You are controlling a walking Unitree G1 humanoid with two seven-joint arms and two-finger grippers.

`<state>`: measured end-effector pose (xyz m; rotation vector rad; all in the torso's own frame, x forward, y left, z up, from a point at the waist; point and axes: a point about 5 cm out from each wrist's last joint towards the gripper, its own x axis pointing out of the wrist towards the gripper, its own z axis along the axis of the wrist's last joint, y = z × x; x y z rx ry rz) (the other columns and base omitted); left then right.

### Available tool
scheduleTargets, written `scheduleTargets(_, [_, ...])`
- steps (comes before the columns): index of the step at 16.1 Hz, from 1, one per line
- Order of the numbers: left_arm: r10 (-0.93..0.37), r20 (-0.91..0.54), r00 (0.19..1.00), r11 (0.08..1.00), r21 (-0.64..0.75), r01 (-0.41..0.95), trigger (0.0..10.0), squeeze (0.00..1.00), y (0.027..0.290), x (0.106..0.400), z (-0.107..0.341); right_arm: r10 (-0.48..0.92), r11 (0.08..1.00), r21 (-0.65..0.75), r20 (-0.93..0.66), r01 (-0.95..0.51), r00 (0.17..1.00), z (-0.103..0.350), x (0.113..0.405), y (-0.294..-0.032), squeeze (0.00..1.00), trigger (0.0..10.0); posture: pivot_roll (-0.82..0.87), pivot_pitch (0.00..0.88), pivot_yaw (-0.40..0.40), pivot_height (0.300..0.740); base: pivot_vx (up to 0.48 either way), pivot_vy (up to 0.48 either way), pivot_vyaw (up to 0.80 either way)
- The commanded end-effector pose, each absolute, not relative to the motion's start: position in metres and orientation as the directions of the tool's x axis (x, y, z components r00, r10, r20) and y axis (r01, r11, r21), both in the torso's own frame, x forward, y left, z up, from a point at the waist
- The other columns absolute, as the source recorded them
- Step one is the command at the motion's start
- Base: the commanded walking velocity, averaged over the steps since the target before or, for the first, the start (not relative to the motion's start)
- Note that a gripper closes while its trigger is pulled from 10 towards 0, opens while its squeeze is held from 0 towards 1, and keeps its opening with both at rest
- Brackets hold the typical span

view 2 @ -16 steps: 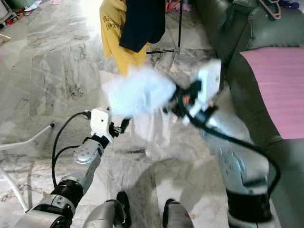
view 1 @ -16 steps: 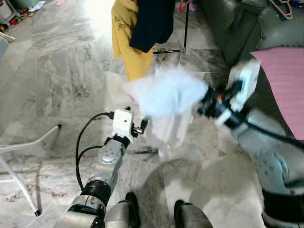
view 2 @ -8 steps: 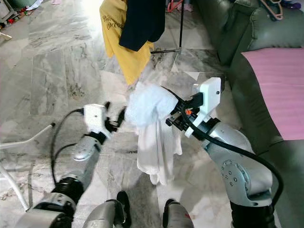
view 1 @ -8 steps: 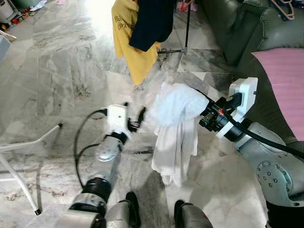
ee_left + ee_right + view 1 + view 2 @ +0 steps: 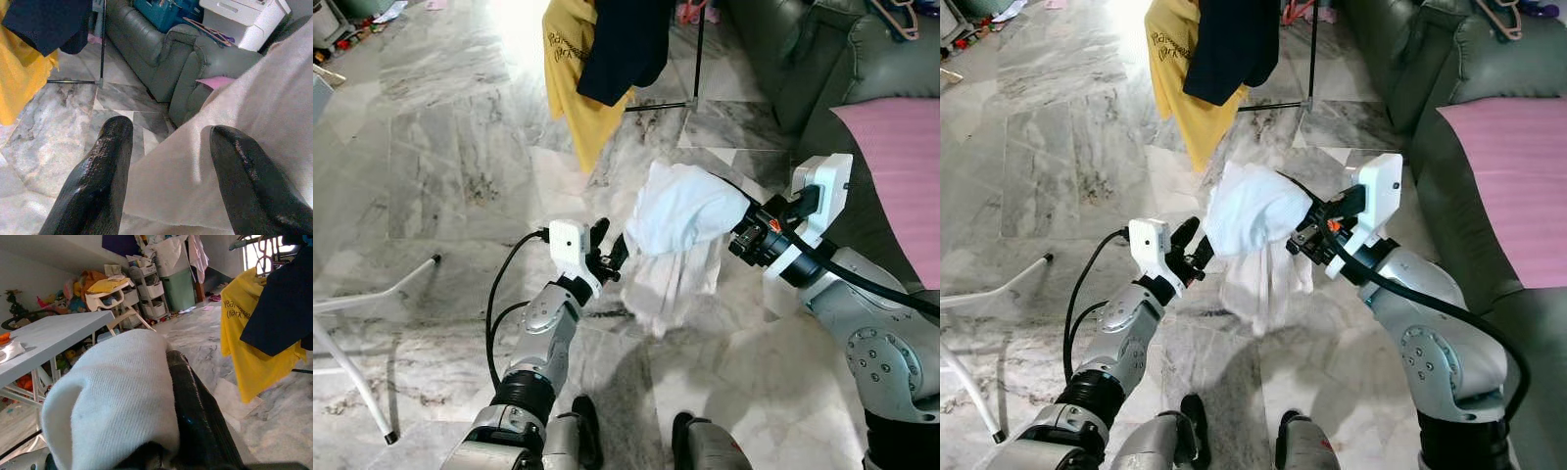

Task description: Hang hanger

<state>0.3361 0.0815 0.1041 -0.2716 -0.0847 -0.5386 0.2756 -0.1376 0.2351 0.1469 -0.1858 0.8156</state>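
Note:
A white garment (image 5: 680,211) is bunched over my right gripper (image 5: 744,235), which is shut on it; its loose end (image 5: 671,289) hangs toward the marble floor. In the right wrist view the cloth (image 5: 117,401) covers most of the gripper beside one black finger (image 5: 195,401). My left gripper (image 5: 610,245) is open, just left of the garment at about the same height. In the left wrist view its two fingers (image 5: 98,181) stand wide apart with the white cloth (image 5: 234,107) close ahead. A thin dark wire (image 5: 736,188) runs from the cloth's top edge; I cannot tell whether it is a hanger.
A yellow shirt (image 5: 573,88) and a dark navy garment (image 5: 626,44) hang on a rack with a black pole (image 5: 698,54) straight ahead. A green sofa (image 5: 803,59) with a pink cover (image 5: 901,166) lies right. A white frame leg (image 5: 372,299) is left.
The right arm stopped swinging and stayed at about the same height with the garment, which now hangs shorter. The left gripper moved right, up against the cloth's left edge.

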Motion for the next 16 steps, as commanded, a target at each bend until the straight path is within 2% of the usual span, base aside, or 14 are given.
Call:
scheduleTargets(1, [-0.497, 0.134, 0.857, 0.821, -0.247, 0.515, 10.0, 0.00, 0.084, 0.333, 0.098, 0.723, 0.656, 0.048, 0.249, -0.753, 0.645, 0.241, 0.272, -0.136, 0.00, 0.0, -0.25, 0.236, 0.048, 0.740, 0.000, 0.000, 0.00])
scheduleTargets(11, [-0.497, 0.134, 0.857, 0.821, -0.247, 0.515, 10.0, 0.00, 0.084, 0.333, 0.098, 0.723, 0.656, 0.048, 0.249, -0.753, 0.645, 0.241, 0.272, -0.136, 0.00, 0.0, -0.25, 0.236, 0.048, 0.740, 0.000, 0.000, 0.00])
scheduleTargets(13, [-0.470, -0.024, 0.882, 0.860, -0.235, 0.452, 10.0, 0.00, 0.136, 0.330, 0.072, 0.637, 0.757, 0.001, 0.218, -0.653, 0.739, 0.232, 0.285, -0.146, 0.00, 0.0, -0.24, 0.244, 0.047, 0.740, 0.000, 0.000, 0.00])
scheduleTargets(16, [-0.437, -0.017, 0.900, 0.879, -0.219, 0.423, 10.0, 0.00, 0.136, 0.332, 0.074, 0.579, 0.810, -0.017, 0.186, -0.587, 0.794, 0.221, 0.290, -0.150, 0.00, 0.0, -0.23, 0.238, 0.052, 0.740, 0.000, 0.000, 0.00])
